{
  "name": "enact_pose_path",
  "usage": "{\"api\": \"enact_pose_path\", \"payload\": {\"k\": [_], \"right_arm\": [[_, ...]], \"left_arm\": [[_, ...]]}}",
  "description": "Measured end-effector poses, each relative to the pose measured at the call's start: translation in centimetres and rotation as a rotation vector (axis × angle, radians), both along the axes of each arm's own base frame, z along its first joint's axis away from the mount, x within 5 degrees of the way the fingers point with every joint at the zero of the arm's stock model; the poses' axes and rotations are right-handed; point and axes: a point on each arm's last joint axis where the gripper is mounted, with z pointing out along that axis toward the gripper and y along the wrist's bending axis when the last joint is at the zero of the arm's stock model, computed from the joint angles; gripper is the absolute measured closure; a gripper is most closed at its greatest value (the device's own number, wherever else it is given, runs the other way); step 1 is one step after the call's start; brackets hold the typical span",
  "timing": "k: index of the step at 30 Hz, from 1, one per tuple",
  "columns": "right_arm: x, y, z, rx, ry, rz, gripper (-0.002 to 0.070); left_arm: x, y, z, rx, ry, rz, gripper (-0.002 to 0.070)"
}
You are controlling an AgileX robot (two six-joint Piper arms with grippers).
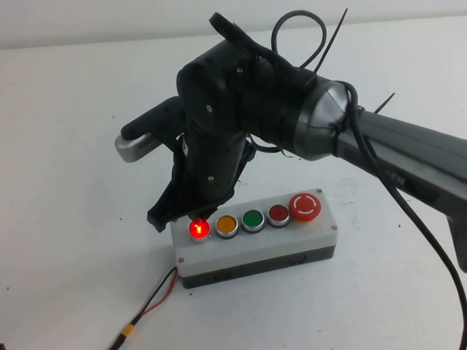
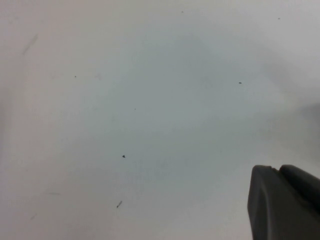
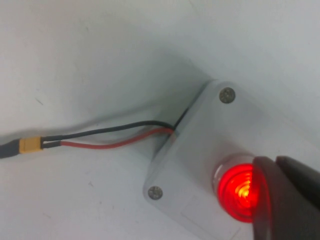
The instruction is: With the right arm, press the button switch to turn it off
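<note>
The button switch [image 1: 198, 229] is the small round red push-button at the left end of the light-grey box [image 1: 252, 250]. It glows bright red. My right gripper [image 1: 162, 216] hangs tip-down over that end of the box, its dark fingers pressed together, the tips just behind and left of the lit button. In the right wrist view the shut gripper [image 3: 276, 164] covers one side of the glowing button [image 3: 235, 192] on the box [image 3: 197, 145]; I cannot tell whether it touches. My left gripper [image 2: 278, 171] is shut and empty over bare white table.
On the box, right of the lit button, stand an orange button [image 1: 226, 225], a green button [image 1: 253, 219], a maroon button [image 1: 278, 213] and a large red mushroom button [image 1: 305, 206]. Red and black wires [image 1: 157, 294] with a yellow connector [image 3: 30, 145] run off the box's left end.
</note>
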Motion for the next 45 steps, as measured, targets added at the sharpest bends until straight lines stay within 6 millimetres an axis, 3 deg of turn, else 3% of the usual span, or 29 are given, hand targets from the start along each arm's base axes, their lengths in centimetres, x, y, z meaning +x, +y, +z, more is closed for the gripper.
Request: {"api": "enact_pose_path", "payload": {"k": [11,20,25,28,35,41,45], "right_arm": [[0.1,0.9,-1.1,0.037,0.036,0.018,0.0692],[0.1,0.8,-0.7,0.039,0.023,0.033,0.0692],[-0.1,0.0,1.4,0.039,-0.027,0.037,0.0692],[-0.6,-1.0,4.2,0.058,-0.086,0.036,0.0692],[-4.1,-5.1,10.5,0.115,-0.167,0.053,0.0692],[-9.2,-11.6,14.6,0.125,-0.24,0.035,0.0692],[-13.0,-16.5,16.3,0.14,-0.294,-0.012,0.0692]], "left_arm": [[0.0,0.0,0.0,0.0,0.0,0.0,0.0677],[0.0,0.0,0.0,0.0,0.0,0.0,0.0677],[0.0,0.0,0.0,0.0,0.0,0.0,0.0677],[0.0,0.0,0.0,0.0,0.0,0.0,0.0677],[0.0,0.0,0.0,0.0,0.0,0.0,0.0677],[0.0,0.0,0.0,0.0,0.0,0.0,0.0677],[0.0,0.0,0.0,0.0,0.0,0.0,0.0677]]}}
